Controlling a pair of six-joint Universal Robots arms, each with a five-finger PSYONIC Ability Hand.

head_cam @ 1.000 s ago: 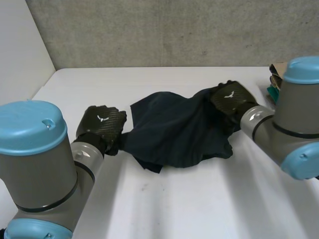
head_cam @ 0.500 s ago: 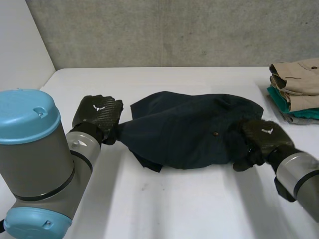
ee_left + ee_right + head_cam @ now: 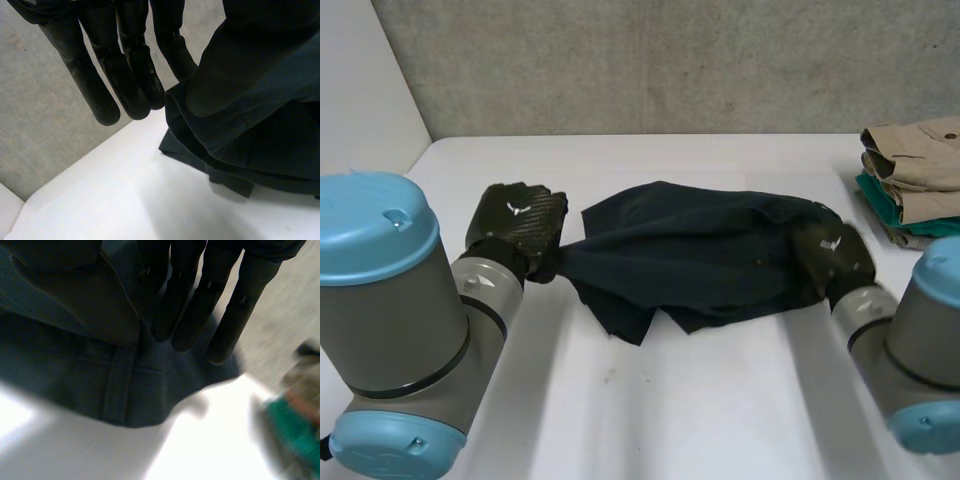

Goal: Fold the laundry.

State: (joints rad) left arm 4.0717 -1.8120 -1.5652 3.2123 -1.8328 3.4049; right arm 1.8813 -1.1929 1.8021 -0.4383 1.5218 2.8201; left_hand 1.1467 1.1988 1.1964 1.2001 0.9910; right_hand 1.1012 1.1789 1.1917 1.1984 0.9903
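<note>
Okay, head view: a dark garment (image 3: 690, 265) is stretched over the white surface (image 3: 650, 400) between the left robot hand (image 3: 520, 225) and the right robot hand (image 3: 835, 255). A stack of folded clothes (image 3: 910, 180) sits by the right arm. Left wrist view: thumb and straight fingers (image 3: 125, 75) pinch one end of the garment. Right wrist view: thumb and fingers (image 3: 230, 305) pinch the other end.
</note>
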